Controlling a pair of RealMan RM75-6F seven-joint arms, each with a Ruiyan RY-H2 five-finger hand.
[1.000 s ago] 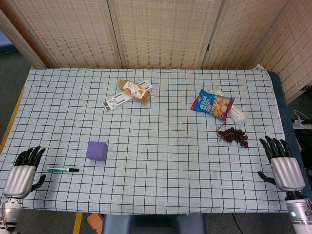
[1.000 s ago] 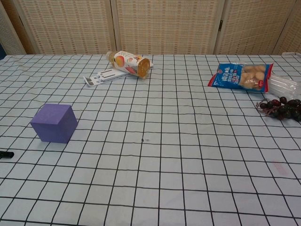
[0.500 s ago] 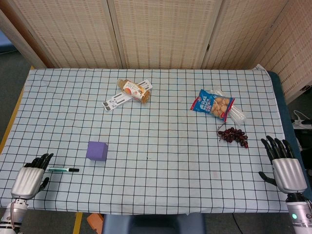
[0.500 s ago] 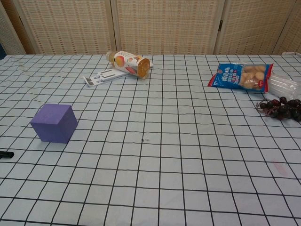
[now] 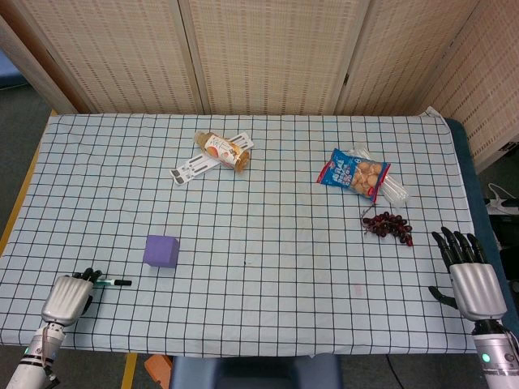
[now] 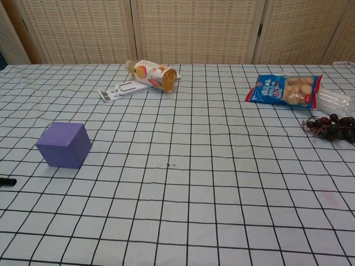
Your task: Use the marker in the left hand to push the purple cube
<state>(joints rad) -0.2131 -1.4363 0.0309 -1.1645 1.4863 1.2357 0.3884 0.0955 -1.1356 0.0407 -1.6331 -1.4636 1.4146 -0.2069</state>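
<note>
The purple cube [image 5: 161, 250] [image 6: 64, 145] stands on the checked cloth at the front left. A thin marker [image 5: 112, 282] with a teal body and black tip lies flat just left of and nearer than the cube; only its black tip [image 6: 6, 181] shows in the chest view. My left hand [image 5: 70, 297] is at the table's front left corner, palm down, its fingertips [image 5: 91, 277] over the marker's teal end; a grip is not evident. My right hand [image 5: 473, 280] hovers at the front right edge with fingers spread, holding nothing.
A drink bottle [image 5: 221, 150] lying on a white flat holder [image 5: 195, 168] sits at the far middle-left. A blue snack bag [image 5: 353, 173] and a bunch of dark grapes [image 5: 388, 225] lie on the right. Woven screens stand behind the table.
My left hand has come down to the table and turned a little, bringing its fingertips onto the marker's teal end. Marker, cube and right hand stayed about where they were.
</note>
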